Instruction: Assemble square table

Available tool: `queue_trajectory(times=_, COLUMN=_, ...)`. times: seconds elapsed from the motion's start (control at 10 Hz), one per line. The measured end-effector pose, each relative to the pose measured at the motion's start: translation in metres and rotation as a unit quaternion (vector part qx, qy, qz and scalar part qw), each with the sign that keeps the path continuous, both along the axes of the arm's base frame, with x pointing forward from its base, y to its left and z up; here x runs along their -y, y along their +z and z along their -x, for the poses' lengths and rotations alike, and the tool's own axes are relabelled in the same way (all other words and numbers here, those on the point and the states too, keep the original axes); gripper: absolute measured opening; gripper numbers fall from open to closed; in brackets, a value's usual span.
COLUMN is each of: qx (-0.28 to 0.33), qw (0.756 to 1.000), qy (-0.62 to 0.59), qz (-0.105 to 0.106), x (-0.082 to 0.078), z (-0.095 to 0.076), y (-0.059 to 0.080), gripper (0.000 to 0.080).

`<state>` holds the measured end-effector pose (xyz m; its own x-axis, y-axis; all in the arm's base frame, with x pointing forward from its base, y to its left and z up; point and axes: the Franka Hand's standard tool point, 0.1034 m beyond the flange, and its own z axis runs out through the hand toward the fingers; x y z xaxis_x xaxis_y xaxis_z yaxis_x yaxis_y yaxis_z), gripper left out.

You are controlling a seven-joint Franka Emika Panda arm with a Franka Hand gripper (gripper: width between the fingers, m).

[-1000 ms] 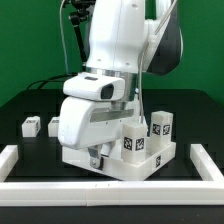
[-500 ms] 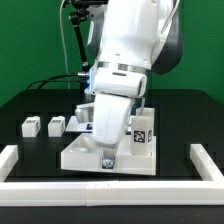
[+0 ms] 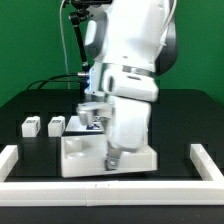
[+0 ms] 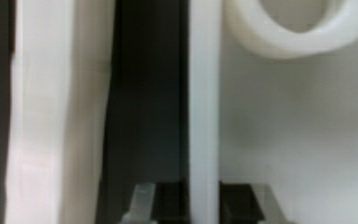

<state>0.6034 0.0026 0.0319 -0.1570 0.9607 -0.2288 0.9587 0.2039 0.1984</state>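
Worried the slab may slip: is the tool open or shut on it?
Shut on the square table: the wrist view shows the tool with its fingers either side of the thin raised rim, close against it.

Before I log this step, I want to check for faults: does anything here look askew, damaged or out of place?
Nothing stands out. The slab sits level on the black table, with the gripper shut on its rim. Two leg blocks stand apart from it on the exterior view's left. The arm hides much of the slab.
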Motion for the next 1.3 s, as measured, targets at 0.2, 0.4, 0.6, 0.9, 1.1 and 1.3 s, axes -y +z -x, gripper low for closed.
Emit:
queue_trajectory(times=0.2, qx=0.005, qw=1.000, qy=0.026, qz=-0.011, x=-0.045, z=-0.010, y=0.006, gripper=0.0073)
queue_trajectory(times=0.4, qx=-0.004, qw=0.996, qy=0.092, qz=0.007, x=-0.047, z=-0.010, y=0.005, gripper=0.0070)
queue_trajectory(times=0.6, qx=-0.016, qw=0.988, qy=0.149, qz=0.029, x=-0.043, z=-0.008, y=0.004, gripper=0.0067)
queue_trajectory(times=0.9, qx=-0.053, qw=0.958, qy=0.274, qz=0.063, x=-0.048, z=0.007, y=-0.001, gripper=0.0067)
queue_trajectory(times=1.1, qx=-0.077, qw=0.937, qy=0.332, qz=0.073, x=-0.045, z=0.015, y=-0.007, gripper=0.0067)
queue_trajectory(times=1.3, qx=-0.096, qw=0.918, qy=0.373, qz=0.090, x=-0.038, z=0.020, y=-0.011, gripper=0.0067)
